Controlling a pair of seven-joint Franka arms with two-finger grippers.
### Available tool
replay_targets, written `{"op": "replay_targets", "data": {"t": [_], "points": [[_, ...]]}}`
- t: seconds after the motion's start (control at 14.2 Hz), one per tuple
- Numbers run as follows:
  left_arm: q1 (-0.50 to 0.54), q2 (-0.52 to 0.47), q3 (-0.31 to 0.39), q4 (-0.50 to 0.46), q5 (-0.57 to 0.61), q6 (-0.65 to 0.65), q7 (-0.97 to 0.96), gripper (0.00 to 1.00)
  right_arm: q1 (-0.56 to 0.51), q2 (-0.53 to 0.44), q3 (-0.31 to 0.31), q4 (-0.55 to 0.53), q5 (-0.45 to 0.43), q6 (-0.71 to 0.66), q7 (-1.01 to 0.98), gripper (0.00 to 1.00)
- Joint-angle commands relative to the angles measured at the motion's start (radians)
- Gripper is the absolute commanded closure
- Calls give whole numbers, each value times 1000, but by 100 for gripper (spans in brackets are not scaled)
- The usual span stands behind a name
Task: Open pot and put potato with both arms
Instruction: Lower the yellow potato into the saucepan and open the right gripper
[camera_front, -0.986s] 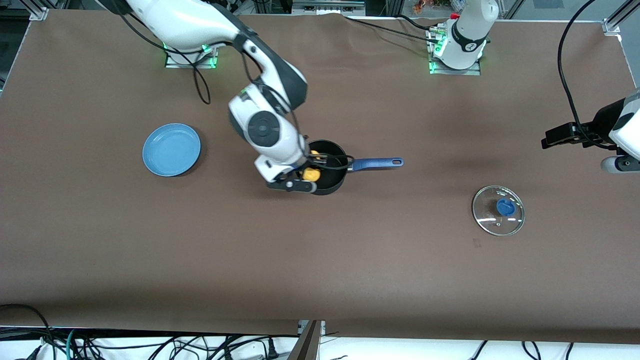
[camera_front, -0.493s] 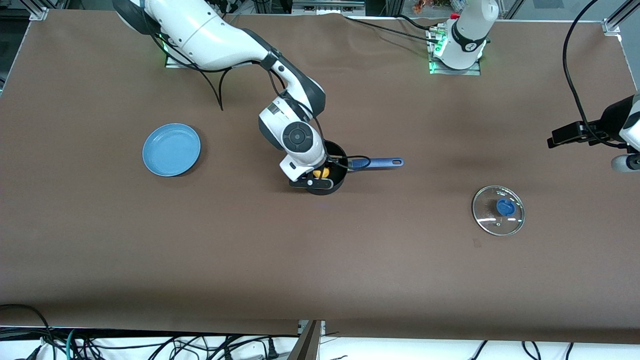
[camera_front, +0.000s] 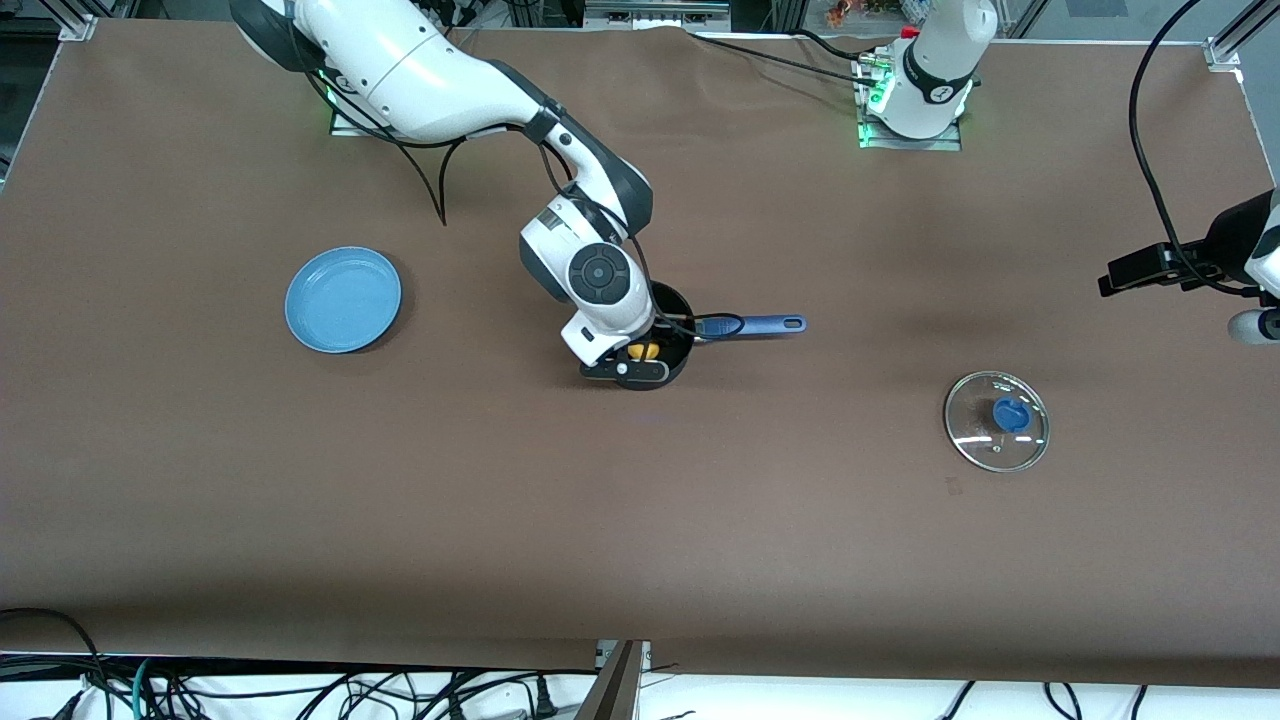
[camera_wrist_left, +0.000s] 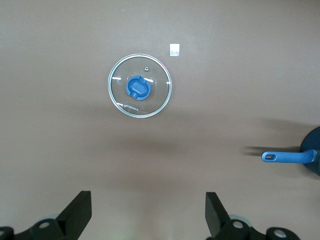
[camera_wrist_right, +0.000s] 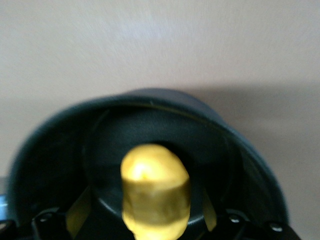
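front view: lid (camera_front: 997, 420) already off, flat on table toward left arm's end, well apart from pot (camera_front: 668, 338). i judge placing step in hand. right gripper (camera_front: 640, 352) down inside pot mouth, fingers opening around potato (camera_front: 643, 351). right wrist view confirms: potato (camera_wrist_right: 155, 189) between fingers, pot floor (camera_wrist_right: 150, 145) below. next move, my judgement: lift straight up clear of rim. left gripper (camera_wrist_left: 145, 212) waits over bare table, jaws wide, empty.
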Motion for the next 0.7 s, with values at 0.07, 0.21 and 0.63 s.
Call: {"op": "replay_targets", "data": {"t": [0.07,0.21,0.63], "points": [[3,-9,-7,9,18,-16,-5,0,-30,-159,-44,1,-15,-160,-3,0],[5,-5,-9,9,15,-14,-5,0,-53,-253,-77,1,-17,-284,-18,0],[4,-5,-9,9,15,-14,-5,0,-67,-455,-312,-25,2,-548,-400,0]]}}
